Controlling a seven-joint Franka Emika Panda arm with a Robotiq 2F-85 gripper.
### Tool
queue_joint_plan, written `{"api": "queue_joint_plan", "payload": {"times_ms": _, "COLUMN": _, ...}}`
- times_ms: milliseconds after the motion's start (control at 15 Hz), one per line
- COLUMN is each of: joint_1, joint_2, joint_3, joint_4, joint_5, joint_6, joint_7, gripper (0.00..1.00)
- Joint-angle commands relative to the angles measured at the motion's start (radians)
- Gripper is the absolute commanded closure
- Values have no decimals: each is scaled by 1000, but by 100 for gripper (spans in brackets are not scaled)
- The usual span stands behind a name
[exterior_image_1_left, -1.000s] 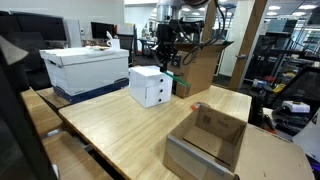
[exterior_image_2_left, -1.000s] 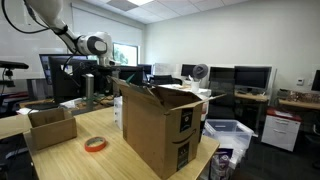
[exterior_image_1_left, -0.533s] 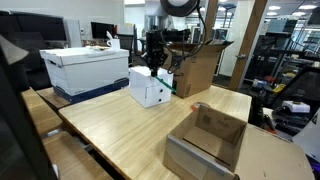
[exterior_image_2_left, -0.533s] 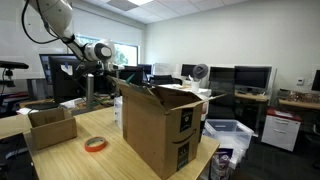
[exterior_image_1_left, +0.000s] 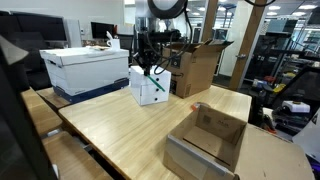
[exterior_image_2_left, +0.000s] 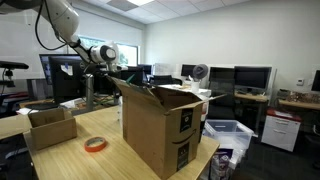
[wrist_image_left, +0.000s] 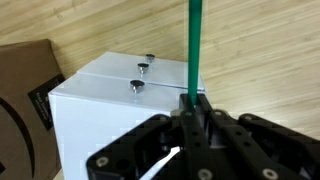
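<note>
**First inspector:** What do we find at the jaws?

**Second inspector:** We find them clenched on a thin green stick (wrist_image_left: 193, 40), with almost no gap between them. In the wrist view the stick runs straight out from the grip and past the front of a white drawer box (wrist_image_left: 100, 120).

**First inspector:** And where does the stick stand?

**Second inspector:** It is in front of the box, just beside the three small knobs (wrist_image_left: 137, 84). Its tip runs out of the wrist view, so we cannot tell whether it touches anything. The box rests on the wooden worktop (exterior_image_1_left: 120, 130), in front of a tall cardboard box (exterior_image_1_left: 200, 65).

**First inspector:** What is our judgement of the work in hand?

**Second inspector:** We judge that it calls for a firm, square pinch, so the thin stick cannot swivel. Any travel should be slow, with the stick well clear of the knobs.
</note>
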Motion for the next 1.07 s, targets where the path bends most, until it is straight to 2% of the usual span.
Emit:
{"api": "queue_joint_plan", "payload": {"times_ms": 0, "joint_1": 14, "joint_2": 39, "joint_3": -29, "joint_4": 67, "joint_5": -29, "joint_6": -44, "joint_7": 59, "gripper": 94}}
{"api": "queue_joint_plan", "payload": {"times_ms": 400, "joint_1": 5, "joint_2": 73, "joint_3": -44, "joint_4": 151, "joint_5": -13, "joint_6": -142, "joint_7": 96, "gripper": 94}}
{"api": "queue_joint_plan", "payload": {"times_ms": 1000, "joint_1": 2, "joint_2": 139, "joint_3": -80, "joint_4": 248, "joint_5": -32, "joint_6": -164, "joint_7": 150, "gripper": 94}}
